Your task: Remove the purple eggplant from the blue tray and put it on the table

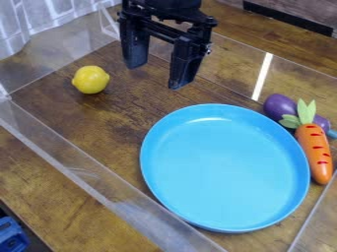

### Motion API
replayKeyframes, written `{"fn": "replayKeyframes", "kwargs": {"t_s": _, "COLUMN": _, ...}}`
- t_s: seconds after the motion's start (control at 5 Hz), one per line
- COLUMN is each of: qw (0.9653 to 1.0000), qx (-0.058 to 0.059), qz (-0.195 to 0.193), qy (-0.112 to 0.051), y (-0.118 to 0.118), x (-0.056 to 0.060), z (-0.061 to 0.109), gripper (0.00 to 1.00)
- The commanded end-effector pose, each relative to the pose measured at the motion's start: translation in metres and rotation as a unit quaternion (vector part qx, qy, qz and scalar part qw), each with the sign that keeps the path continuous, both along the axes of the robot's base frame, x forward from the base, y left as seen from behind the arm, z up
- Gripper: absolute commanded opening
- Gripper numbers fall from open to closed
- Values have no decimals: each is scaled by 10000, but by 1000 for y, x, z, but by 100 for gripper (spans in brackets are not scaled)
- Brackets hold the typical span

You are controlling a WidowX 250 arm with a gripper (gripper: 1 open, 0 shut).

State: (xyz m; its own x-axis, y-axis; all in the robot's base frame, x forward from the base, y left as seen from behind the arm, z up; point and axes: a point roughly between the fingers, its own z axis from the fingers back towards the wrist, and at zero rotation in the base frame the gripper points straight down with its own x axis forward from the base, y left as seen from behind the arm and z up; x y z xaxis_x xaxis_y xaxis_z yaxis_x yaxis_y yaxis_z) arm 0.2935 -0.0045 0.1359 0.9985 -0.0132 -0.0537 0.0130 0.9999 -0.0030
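The blue tray (224,187) lies on the dark wood table (79,133) toward the front right, and nothing rests inside it. The purple eggplant (281,105) sits on the table just past the tray's far right rim, its body against the orange carrot. My gripper (160,63) hangs above the table at the back centre, pointing down, its two black fingers (186,65) spread apart with nothing between them. It is well left of the eggplant and behind the tray.
A yellow lemon (90,80) rests on the table at the left, beside the gripper. An orange carrot (316,148) with green leaves lies along the tray's right rim. Low clear acrylic walls (53,148) edge the table.
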Motion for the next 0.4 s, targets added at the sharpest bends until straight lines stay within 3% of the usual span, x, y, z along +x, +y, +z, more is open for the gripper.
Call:
{"fn": "replayKeyframes", "kwargs": {"t_s": 0.0, "qw": 10000, "qx": -30, "qz": 12, "qy": 58, "y": -3, "x": 2, "z": -5, "gripper": 100}}
{"fn": "replayKeyframes", "kwargs": {"t_s": 0.2, "qw": 9999, "qx": -90, "qz": 71, "qy": 95, "y": -7, "x": 6, "z": -11, "gripper": 100}}
